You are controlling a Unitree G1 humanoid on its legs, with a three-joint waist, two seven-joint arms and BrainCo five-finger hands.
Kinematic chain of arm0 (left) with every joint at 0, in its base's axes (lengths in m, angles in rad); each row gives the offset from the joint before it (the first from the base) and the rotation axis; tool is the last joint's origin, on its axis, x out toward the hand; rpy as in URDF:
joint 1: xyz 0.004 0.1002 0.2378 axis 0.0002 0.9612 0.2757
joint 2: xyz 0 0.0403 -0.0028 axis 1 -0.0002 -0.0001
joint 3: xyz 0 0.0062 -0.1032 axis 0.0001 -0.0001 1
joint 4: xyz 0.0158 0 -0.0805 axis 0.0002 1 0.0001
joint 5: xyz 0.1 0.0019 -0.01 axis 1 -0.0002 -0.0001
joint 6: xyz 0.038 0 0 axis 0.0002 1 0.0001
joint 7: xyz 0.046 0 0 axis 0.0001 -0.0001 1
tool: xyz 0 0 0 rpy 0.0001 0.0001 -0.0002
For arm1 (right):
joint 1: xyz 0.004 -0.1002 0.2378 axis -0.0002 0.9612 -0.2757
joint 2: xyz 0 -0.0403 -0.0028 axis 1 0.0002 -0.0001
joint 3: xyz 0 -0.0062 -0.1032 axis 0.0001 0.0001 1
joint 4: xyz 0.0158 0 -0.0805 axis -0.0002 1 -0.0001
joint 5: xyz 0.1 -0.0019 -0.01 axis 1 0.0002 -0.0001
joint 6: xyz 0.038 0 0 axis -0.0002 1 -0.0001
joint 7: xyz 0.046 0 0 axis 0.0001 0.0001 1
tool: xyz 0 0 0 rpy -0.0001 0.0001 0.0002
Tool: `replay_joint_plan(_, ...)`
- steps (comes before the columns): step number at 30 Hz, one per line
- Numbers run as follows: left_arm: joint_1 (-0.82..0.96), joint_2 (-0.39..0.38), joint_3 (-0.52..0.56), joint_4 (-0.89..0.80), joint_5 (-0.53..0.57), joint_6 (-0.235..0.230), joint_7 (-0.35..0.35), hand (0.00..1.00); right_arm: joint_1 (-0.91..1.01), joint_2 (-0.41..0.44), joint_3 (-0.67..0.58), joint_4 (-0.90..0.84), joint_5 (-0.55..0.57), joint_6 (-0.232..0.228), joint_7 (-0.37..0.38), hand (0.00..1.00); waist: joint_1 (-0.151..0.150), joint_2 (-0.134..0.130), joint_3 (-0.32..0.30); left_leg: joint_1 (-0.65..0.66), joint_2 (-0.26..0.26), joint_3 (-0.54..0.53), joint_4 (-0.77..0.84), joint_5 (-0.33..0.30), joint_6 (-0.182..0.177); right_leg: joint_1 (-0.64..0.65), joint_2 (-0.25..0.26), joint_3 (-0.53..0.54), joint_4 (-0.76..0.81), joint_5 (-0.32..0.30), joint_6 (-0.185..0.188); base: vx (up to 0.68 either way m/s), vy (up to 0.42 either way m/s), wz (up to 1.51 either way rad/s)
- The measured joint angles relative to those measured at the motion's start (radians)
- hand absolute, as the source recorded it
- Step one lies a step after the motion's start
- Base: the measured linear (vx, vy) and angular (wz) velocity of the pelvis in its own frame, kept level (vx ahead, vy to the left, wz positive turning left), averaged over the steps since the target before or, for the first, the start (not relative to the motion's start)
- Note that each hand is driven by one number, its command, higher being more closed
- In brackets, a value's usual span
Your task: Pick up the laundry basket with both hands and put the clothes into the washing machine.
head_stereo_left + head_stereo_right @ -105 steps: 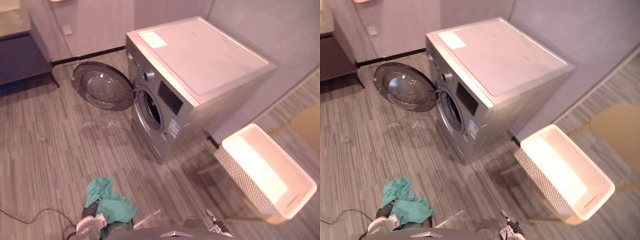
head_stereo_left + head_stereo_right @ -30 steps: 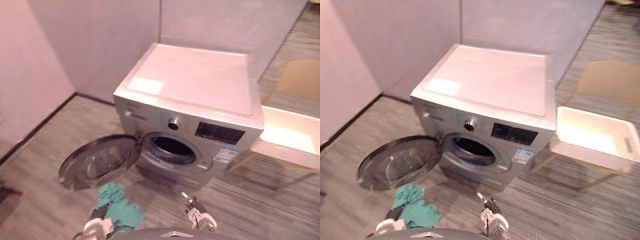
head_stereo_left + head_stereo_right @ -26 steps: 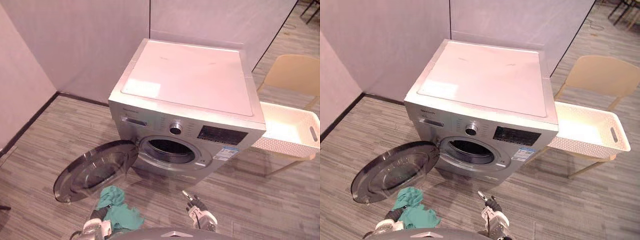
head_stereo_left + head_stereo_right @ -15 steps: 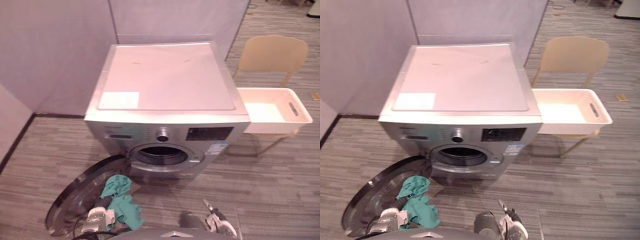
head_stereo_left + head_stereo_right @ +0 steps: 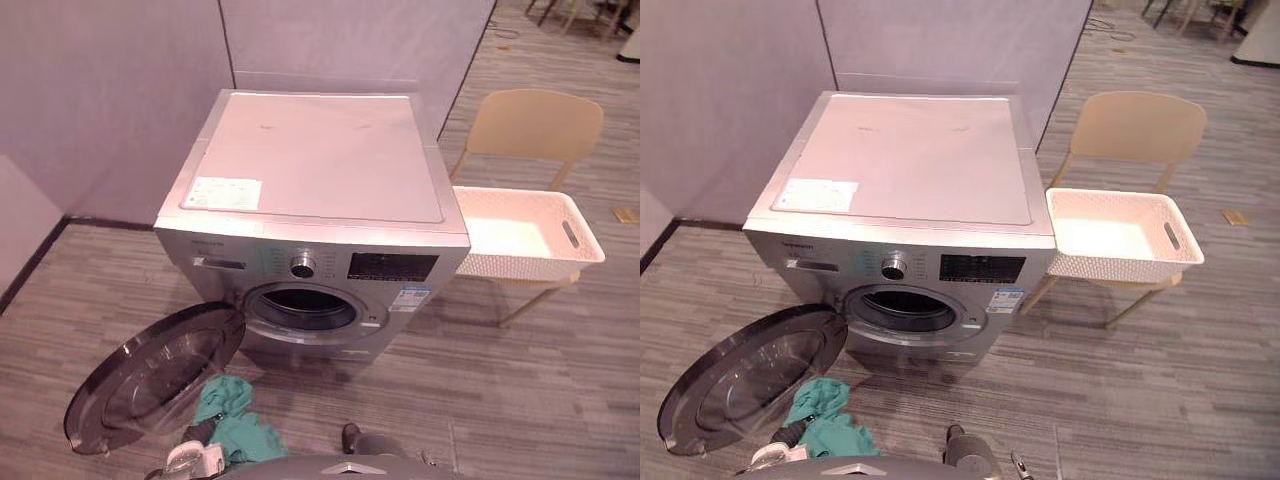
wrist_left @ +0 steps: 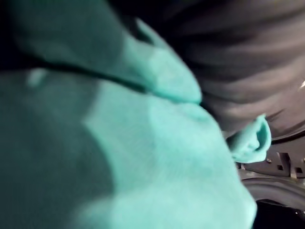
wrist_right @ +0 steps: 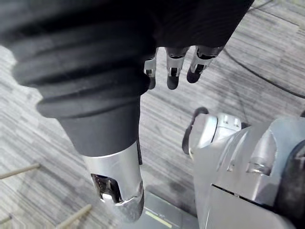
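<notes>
Though jammed right up against a wad of green cloth (image 5: 240,425), can't tell the grip of the left hand (image 5: 204,433) tbh, clamped or loose, with its wrist view pretty much all cloth. Sitting low in the head view anyway, just beside the bottom edge of the open door (image 5: 150,375).

Over to the right hand (image 7: 172,67): hanging relaxed, fingers (image 7: 198,64) straightish and slightly apart, holding nothing, grey plank floor (image 5: 520,400) underneath.

Further out: silver washing machine (image 5: 320,160) dead ahead, round door wide open to the left and tipped down close to the floor. Dark drum opening (image 5: 303,306) in plain sight, with a knob (image 5: 302,266) and a dark display panel (image 5: 392,266) just above it. White sticker (image 5: 222,193) on the front left corner of the lid.

Off to the right, white laundry basket (image 5: 1120,268) parked on a beige chair (image 5: 1137,125), just beside the machine's side and well apart from both hands. Grey walls (image 5: 110,90) behind the whole lot.
</notes>
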Motion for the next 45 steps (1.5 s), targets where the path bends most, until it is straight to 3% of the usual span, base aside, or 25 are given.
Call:
replay_joint_plan(2,0.001,-0.015,-0.003,-0.042,0.005,-0.007,0.001,1.00,0.005,0.001,0.004,-0.009,0.006,-0.006,0.000,0.00,0.011,-0.031,0.013,-0.083,-0.028,-0.004,0.202,0.064,0.071,0.024,-0.031,0.004,0.024,-0.015,-0.006,-0.04,-0.162,0.20)
replay_joint_plan(4,-0.001,-0.019,-0.022,-0.057,0.005,-0.011,0.000,1.00,0.004,-0.001,0.017,-0.014,0.013,-0.019,0.000,0.00,0.019,-0.038,0.016,-0.123,-0.040,-0.004,0.266,0.105,0.080,0.029,-0.048,0.012,0.030,-0.020,-0.010,-0.02,-0.086,-0.02)
replay_joint_plan(6,0.001,-0.035,-0.041,-0.057,0.004,-0.012,-0.007,1.00,0.004,-0.020,0.049,-0.032,0.019,-0.023,-0.003,0.00,0.013,-0.018,0.015,-0.136,-0.056,-0.002,0.269,0.079,0.072,0.032,-0.065,0.021,0.030,-0.021,-0.010,0.00,0.019,-0.02)
replay_joint_plan(9,0.005,-0.044,-0.041,-0.057,0.004,-0.021,-0.015,1.00,-0.003,-0.016,0.086,-0.057,0.045,-0.024,-0.003,0.00,0.016,-0.007,0.014,-0.114,-0.110,-0.006,0.069,0.055,0.051,0.010,-0.072,0.049,0.035,-0.019,0.008,-0.03,0.087,-0.23)
replay_joint_plan(10,0.011,-0.051,-0.037,-0.054,0.004,-0.021,-0.015,1.00,-0.005,-0.012,0.107,-0.064,0.045,-0.025,-0.004,0.00,0.017,0.011,0.011,-0.097,-0.108,-0.002,-0.012,0.059,0.053,-0.010,-0.052,0.062,0.055,-0.028,0.020,-0.02,0.195,-0.60)
replay_joint_plan(15,0.020,-0.038,0.002,-0.046,0.007,-0.019,-0.020,1.00,-0.007,0.015,0.172,-0.093,0.044,-0.025,-0.004,0.00,0.023,-0.019,0.012,-0.076,-0.141,0.088,-0.014,0.024,0.067,-0.020,-0.079,0.141,0.054,-0.021,0.053,0.06,0.155,-0.46)
replay_joint_plan(21,0.000,-0.041,-0.017,-0.034,0.008,-0.020,-0.019,1.00,0.007,0.008,0.170,-0.091,0.035,-0.024,-0.002,0.00,0.025,-0.011,0.014,-0.067,-0.149,0.144,-0.013,0.008,0.076,-0.052,-0.084,0.177,0.063,-0.018,0.069,0.14,0.067,-0.22)
replay_joint_plan(25,-0.073,-0.049,-0.056,-0.036,0.004,-0.019,-0.012,1.00,-0.023,0.007,0.175,-0.099,0.035,-0.023,-0.002,0.00,0.026,-0.023,0.060,-0.118,-0.127,0.152,0.064,-0.006,0.063,-0.116,-0.073,0.154,0.150,-0.027,0.077,0.04,-0.039,-0.07)
replay_joint_plan(31,-0.265,-0.087,-0.241,-0.095,0.007,-0.010,-0.005,1.00,-0.092,0.011,0.294,-0.213,0.036,-0.023,-0.005,0.00,0.022,-0.069,0.154,-0.365,-0.050,0.127,0.373,-0.141,0.066,-0.324,-0.041,0.114,0.367,-0.124,0.051,-0.15,-0.054,0.02)
replay_joint_plan(35,-0.375,-0.127,-0.341,-0.136,0.020,0.011,0.014,1.00,-0.128,0.026,0.360,-0.339,0.089,-0.042,-0.020,0.00,0.016,-0.082,0.206,-0.502,-0.031,0.088,0.508,-0.177,0.067,-0.443,-0.035,0.091,0.489,-0.157,0.045,-0.14,-0.031,0.13)
replay_joint_plan(41,-0.516,-0.122,-0.341,-0.179,0.002,0.019,0.061,1.00,-0.193,0.041,0.455,-0.555,0.196,-0.089,-0.048,0.00,0.020,-0.095,0.271,-0.673,0.001,0.050,0.673,-0.216,0.066,-0.603,-0.016,0.081,0.637,-0.186,0.031,-0.09,-0.030,0.01)
replay_joint_plan(45,-0.632,-0.064,-0.231,-0.213,-0.078,0.020,0.099,1.00,-0.257,0.041,0.482,-0.653,0.212,-0.124,-0.049,0.00,0.027,-0.118,0.330,-0.810,0.034,0.021,0.798,-0.247,0.061,-0.730,0.009,0.073,0.742,-0.200,0.022,-0.12,-0.022,-0.07)
